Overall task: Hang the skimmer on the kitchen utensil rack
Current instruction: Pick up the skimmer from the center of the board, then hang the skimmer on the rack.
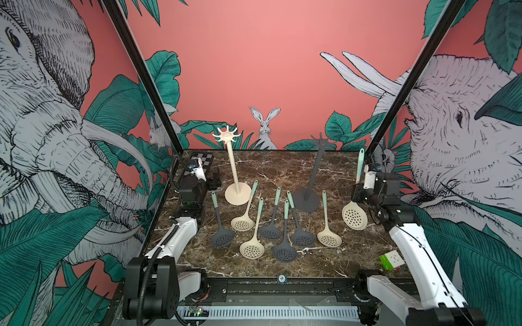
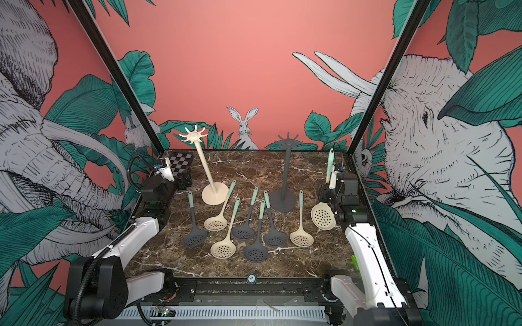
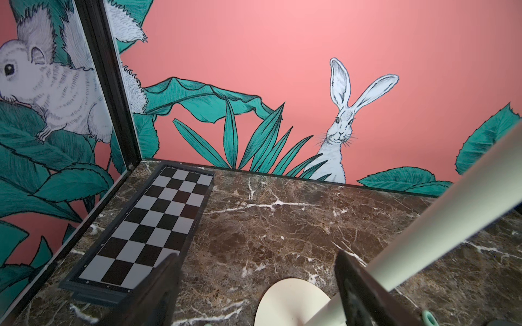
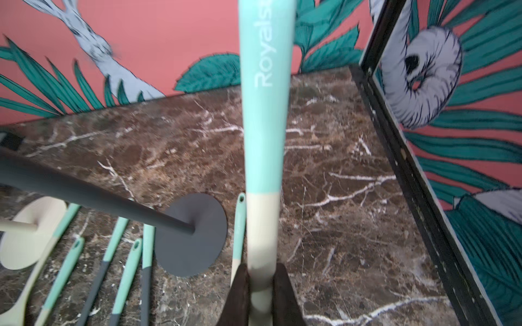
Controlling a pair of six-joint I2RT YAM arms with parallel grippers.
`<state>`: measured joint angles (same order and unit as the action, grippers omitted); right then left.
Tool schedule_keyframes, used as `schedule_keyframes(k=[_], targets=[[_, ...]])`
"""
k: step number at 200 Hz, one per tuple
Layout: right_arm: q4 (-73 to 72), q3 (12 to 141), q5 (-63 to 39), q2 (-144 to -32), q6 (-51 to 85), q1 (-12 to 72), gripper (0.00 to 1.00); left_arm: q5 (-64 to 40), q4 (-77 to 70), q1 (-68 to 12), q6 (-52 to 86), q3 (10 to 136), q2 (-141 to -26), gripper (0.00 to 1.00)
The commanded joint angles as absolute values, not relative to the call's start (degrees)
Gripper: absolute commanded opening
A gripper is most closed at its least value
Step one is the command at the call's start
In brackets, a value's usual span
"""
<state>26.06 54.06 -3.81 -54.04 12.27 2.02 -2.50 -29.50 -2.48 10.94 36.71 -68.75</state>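
The skimmer (image 1: 354, 216), cream with a mint handle, stands nearly upright just right of the grey rack (image 1: 313, 175), bowl down and handle tip up. It sits between that rack and the black frame post at the table's (image 1: 268, 169) right edge. The right gripper (image 4: 261, 271) is clenched on the cream part of its handle, just under the mint section. Whether the bowl clears the marble I cannot tell. A lying cream skimmer's mint handle separates the held skimmer from the grey rack's round base. Behind the grey rack, bare marble runs to the back wall. In front of it and to its left, seven other skimmers (image 1: 284, 251) lie with handles pointing back. The nearest cream one is just beside the base on its right. Two dark ones have handle tips close against the base's left rim. Well left of the grey rack stands the cream rack (image 1: 234, 169), its pole leaning. Farther left again, the left gripper (image 3: 255, 254) is released, jaws wide apart with only marble between them, near a chessboard (image 1: 202, 159) in the back corner. Toward the front edge, right of the grey rack, lies a puzzle cube (image 1: 391, 258).
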Motion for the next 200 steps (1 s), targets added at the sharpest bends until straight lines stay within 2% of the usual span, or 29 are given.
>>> schedule_keyframes(k=[1, 56, 100, 150, 200], targets=[[20.83, 54.58, -8.28, -48.52, 10.72, 2.37, 0.0, -2.42, -28.65, -2.55, 10.72, 38.6, -66.86, 0.87], [11.94, 49.78, -15.5, -38.0, 6.76, 4.92, 0.0, -2.34, -28.51, -2.53, 10.44, 38.99, -66.31, 0.87], [9.12, 49.18, -21.74, -40.12, 6.11, 7.21, 0.0, -1.79, -28.32, -2.54, 9.67, 39.71, -66.83, 0.87], [7.34, 49.83, -20.57, -44.94, 4.32, 11.54, 0.0, -2.88, -28.42, -2.52, 10.56, 40.86, -67.92, 0.87], [8.5, 49.1, -21.02, -44.9, 3.65, 12.06, 0.0, -3.48, -28.73, -2.5, 11.25, 41.28, -68.61, 0.87]])
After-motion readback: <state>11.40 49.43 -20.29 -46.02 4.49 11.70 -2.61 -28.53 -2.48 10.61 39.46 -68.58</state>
